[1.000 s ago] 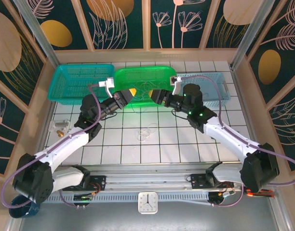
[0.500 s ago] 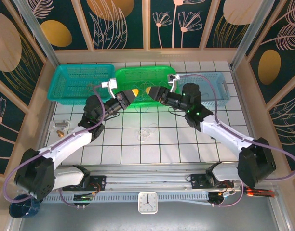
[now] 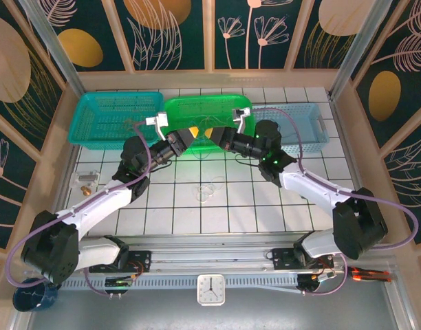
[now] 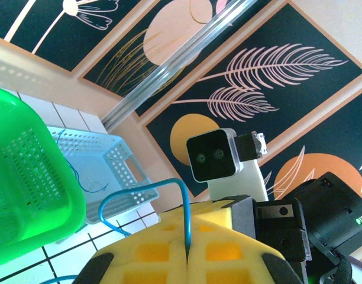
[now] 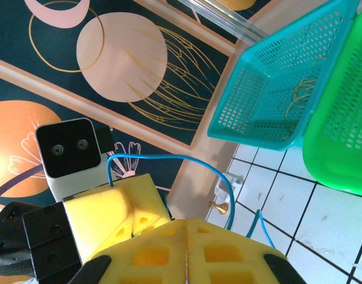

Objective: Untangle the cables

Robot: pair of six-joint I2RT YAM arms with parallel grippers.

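Jaws, left gripper [image 4: 187, 236]: clamped on the blue cable [image 4: 185, 207], which rises out of the seam between the yellow pads [image 4: 240, 236] and bows over in a loop. Jaws, right gripper [image 5: 186, 239]: pads meet along their seam, so closed. The blue strand drops behind the pad edge to one side of that seam, and you cannot tell whether it is pinched.

From above, both grippers hang nose to nose over the near rim of the green basket [image 3: 224, 110], above the bench [image 3: 265, 206].

Other cables: pale loops of cable [image 3: 209, 191] lie on the bench below the grippers. Yellowish strands [image 5: 299, 89] sit in the teal basket [image 5: 246, 106]. Thin blue strands [image 4: 79, 177] sit in the light-blue basket [image 4: 116, 171].

Step in hand, as judged: draw the blue cable out straight between the two arms.
- Confirm the right grip before you pull. If the strand lies beside the pads, reopen and seat it in the seam.
- Part the arms slowly and level. Watch the loop: it should flatten, not cinch into a knot.
- Pull along the wire. It looks thin enough to slip or kink under a sideways tug.
- Hold the slack clear of the basket mesh.
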